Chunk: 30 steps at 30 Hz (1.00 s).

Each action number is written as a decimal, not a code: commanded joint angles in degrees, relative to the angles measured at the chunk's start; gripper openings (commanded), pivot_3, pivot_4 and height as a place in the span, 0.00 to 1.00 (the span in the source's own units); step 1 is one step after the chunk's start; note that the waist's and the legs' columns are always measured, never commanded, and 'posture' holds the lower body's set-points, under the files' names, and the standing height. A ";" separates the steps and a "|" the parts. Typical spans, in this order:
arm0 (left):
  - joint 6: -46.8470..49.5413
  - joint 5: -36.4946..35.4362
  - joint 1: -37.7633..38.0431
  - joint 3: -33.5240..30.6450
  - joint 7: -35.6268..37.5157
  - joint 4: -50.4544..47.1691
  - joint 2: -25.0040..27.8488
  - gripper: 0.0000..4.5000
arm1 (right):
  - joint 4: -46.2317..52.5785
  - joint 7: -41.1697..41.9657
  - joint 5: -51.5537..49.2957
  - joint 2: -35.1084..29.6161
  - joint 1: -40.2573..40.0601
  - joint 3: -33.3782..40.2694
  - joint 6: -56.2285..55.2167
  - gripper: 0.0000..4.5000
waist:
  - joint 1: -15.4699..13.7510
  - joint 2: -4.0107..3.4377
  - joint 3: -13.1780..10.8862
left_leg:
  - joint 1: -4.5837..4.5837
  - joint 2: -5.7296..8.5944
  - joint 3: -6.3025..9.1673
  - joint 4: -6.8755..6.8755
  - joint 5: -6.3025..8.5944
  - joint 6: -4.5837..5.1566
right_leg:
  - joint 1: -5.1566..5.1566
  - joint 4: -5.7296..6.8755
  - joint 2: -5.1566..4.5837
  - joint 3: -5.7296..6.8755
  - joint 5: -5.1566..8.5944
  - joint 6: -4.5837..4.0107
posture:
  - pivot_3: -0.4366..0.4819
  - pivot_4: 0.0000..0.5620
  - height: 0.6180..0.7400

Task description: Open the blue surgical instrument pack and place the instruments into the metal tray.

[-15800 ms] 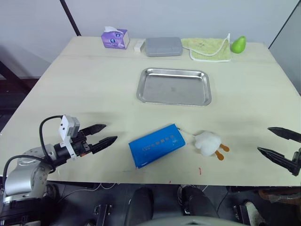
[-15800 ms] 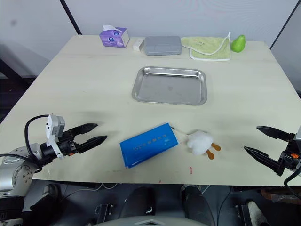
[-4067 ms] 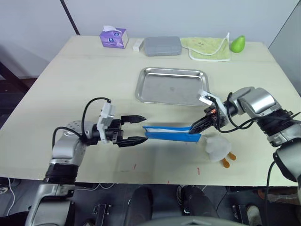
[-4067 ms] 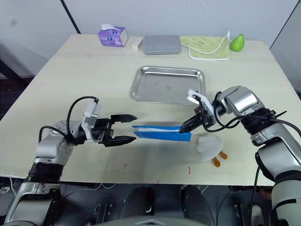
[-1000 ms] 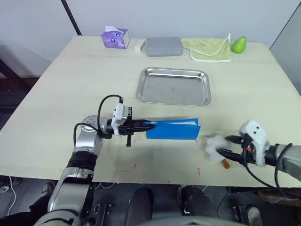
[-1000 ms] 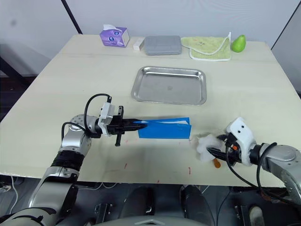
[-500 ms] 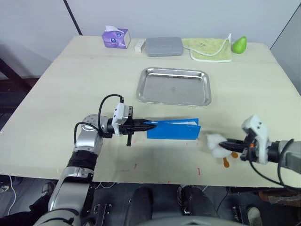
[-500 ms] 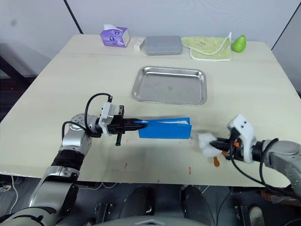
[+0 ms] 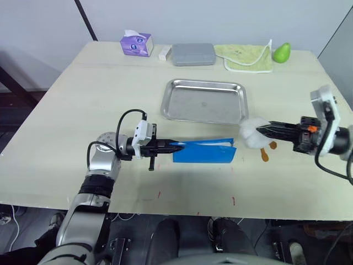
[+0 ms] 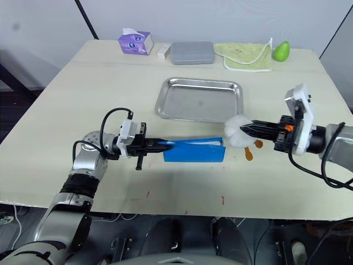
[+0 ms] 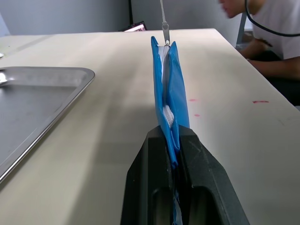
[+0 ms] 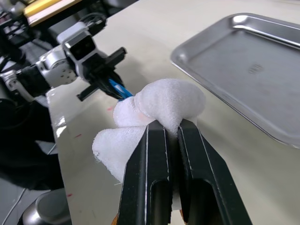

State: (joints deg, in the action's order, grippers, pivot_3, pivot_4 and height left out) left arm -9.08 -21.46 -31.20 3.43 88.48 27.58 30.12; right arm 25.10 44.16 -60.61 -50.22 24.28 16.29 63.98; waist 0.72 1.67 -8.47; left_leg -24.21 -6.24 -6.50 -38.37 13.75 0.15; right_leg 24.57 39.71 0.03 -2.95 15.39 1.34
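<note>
The blue surgical instrument pack (image 9: 204,152) stands on its long edge on the table in front of the metal tray (image 9: 204,102). My left gripper (image 9: 176,146) is shut on the pack's left end (image 11: 169,89). At the far end a zip pull (image 11: 165,35) sticks up with a thin cord rising from it. My right gripper (image 9: 259,128) is shut on a white fluffy toy (image 9: 251,132) with orange feet, held above the table by the tray's near right corner (image 12: 243,61). The instruments are hidden.
Along the far edge sit a purple tissue box (image 9: 136,44), a small white block (image 9: 164,53), a grey case (image 9: 192,54), a pale green cloth (image 9: 248,57) and a green pear (image 9: 282,52). A person (image 11: 267,28) sits beyond the table's right side.
My right gripper shut on the white fluffy toy and carried it up from the front edge toward the tray's right corner. The left gripper moved and shut on the pack, which went from lying flat to standing on its long edge.
</note>
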 commanded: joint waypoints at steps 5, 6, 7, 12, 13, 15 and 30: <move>-0.23 1.89 0.20 1.87 1.55 -0.83 0.69 0.00 | 0.94 -2.68 3.66 7.66 9.43 -10.58 -4.12 0.01 | -0.02 -0.02 0.00 | -0.04 0.00 0.02 0.00 0.00 0.00 | 0.03 0.00 0.00 0.05 0.01 0.00 | 0.48 0.27 1.00; -0.21 1.91 0.24 1.99 1.57 -0.85 0.77 0.00 | 0.26 -3.03 5.27 9.21 10.69 -12.80 -4.84 0.01 | 0.01 -0.03 0.00 | -0.05 0.00 0.02 0.00 0.00 0.00 | 0.04 0.00 0.00 0.04 0.01 0.00 | 0.48 0.27 1.00; -0.21 1.97 0.28 2.15 1.63 -0.91 0.83 0.00 | -0.86 -3.47 6.61 10.96 12.24 -14.65 -5.32 0.01 | 0.08 -0.03 0.00 | -0.07 0.00 0.00 -0.01 0.00 0.00 | 0.08 0.00 -0.01 0.03 0.00 0.00 | 0.48 0.27 1.00; 0.16 2.02 0.40 2.59 1.51 -1.48 0.98 0.00 | -4.67 -2.93 11.79 16.57 17.74 -20.55 -6.91 0.01 | 0.03 -0.05 0.00 | -0.13 -0.01 0.00 0.00 0.00 0.01 | 0.17 0.06 0.01 0.03 0.01 -0.01 | 0.48 0.27 1.00; 0.16 2.07 0.36 2.67 1.55 -1.44 1.03 0.00 | -5.49 -2.84 12.86 17.56 18.72 -21.67 -7.20 0.01 | -0.04 -0.05 0.00 | -0.17 -0.01 0.00 -0.01 0.00 0.00 | 0.19 0.04 0.01 0.05 0.01 -0.01 | 0.48 0.27 1.00; 0.18 2.11 0.31 2.78 1.52 -1.38 1.11 0.00 | -6.86 -2.66 14.89 19.49 20.23 -23.89 -7.72 0.01 | 0.02 -0.05 0.00 | -0.24 -0.01 -0.01 -0.05 0.00 0.00 | 0.21 0.02 -0.02 0.06 0.00 -0.01 | 0.48 0.27 1.00; -0.33 2.72 0.37 3.13 1.25 -0.47 1.16 0.00 | -13.55 -1.36 22.81 30.43 25.49 -29.40 -9.44 0.01 | 0.08 -0.06 0.01 | -0.29 -0.01 0.05 -0.08 -0.01 0.00 | 0.24 0.06 -0.02 0.15 0.00 -0.01 | 0.48 0.27 1.00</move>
State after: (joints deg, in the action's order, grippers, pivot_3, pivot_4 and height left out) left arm -9.20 -20.89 -31.59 4.65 88.46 26.75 31.18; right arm 9.97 41.97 -37.24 -20.66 46.85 -13.77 56.11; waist 0.80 1.61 -8.46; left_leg -24.49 -6.25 -6.46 -38.45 13.74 0.15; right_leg 24.80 39.78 0.01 -2.80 15.39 1.33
